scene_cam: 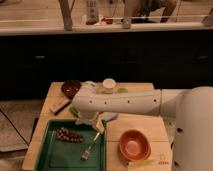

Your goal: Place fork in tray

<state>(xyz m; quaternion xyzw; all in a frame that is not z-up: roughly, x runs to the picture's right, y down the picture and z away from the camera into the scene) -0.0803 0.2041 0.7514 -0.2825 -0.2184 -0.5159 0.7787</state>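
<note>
White arm reaches from the right across the wooden desk, elbow bent down toward the tray. Pincer sits at the tray's upper right corner, just above the rim; cannot tell whether it is apart or together.

Fork lies inside the dark-green tray, right half, lying diagonally with 1 end toward the upper right and the other toward the lower left. It is apart from the pincer, resting on the tray floor.

Also in the tray: 1 cluster of dark grapes, upper left of the fork, not touching it.

On the desk: 1 orange bowl just right of the tray; 1 dark bowl at the back left; 1 white cup behind the arm; 1 flat grey block near the dark bowl.
</note>
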